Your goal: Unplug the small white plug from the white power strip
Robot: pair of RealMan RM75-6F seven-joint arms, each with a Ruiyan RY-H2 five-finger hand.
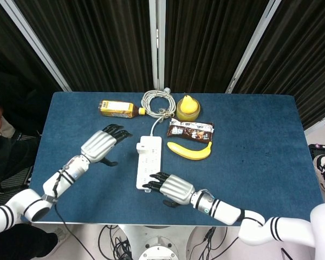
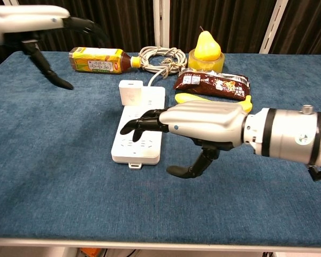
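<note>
- White power strip [image 1: 149,162] lies mid-tabletop, long axis running near edge to far edge; right hand [image 1: 168,187] hovers over its near end, fingers spread, empty.
- Small white plug [image 1: 140,146] sits at the far-left corner; left hand [image 1: 101,144], open-fingered, looks nearer it.

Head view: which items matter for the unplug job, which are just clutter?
Job:
small white plug, seated at the far end of the strip
white power strip
left hand, open, beside the plug
right hand, open, fingers over the strip's near end

Clutter:
coiled cord
bottle
pear
snack bar
banana
</note>
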